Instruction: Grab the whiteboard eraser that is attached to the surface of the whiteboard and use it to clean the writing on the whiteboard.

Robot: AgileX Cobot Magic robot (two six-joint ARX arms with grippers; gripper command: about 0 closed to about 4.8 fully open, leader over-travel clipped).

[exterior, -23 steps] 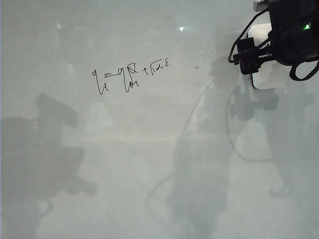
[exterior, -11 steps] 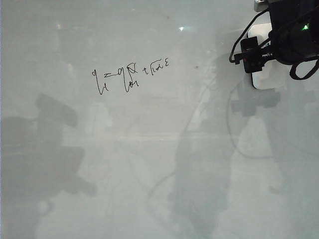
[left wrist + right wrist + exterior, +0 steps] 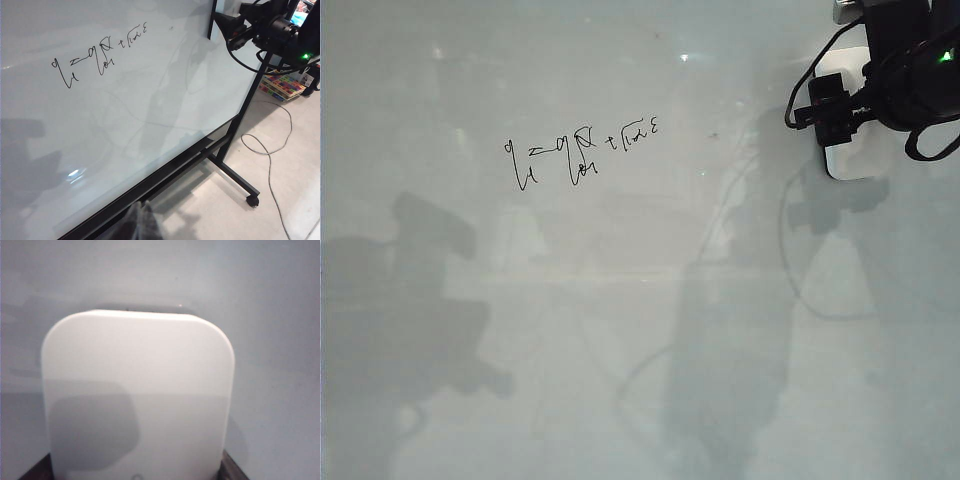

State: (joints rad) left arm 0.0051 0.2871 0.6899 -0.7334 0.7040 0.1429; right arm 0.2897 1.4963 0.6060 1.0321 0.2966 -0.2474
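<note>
Upper right corner: the right gripper (image 3: 845,120) sits over the whiteboard eraser (image 3: 855,155), which is stuck to the whiteboard (image 3: 640,330).
Change: over the last second the arm has barely moved on the eraser, likely settling a grasp.
Right jaws: hidden by the arm; width not readable.
Left gripper: out of sight.
Writing (image 3: 582,150): untouched, well apart from the eraser.
Surface: glossy, shadowed.
Room: wheeled stand (image 3: 235,175), floor cable (image 3: 272,150).
</note>
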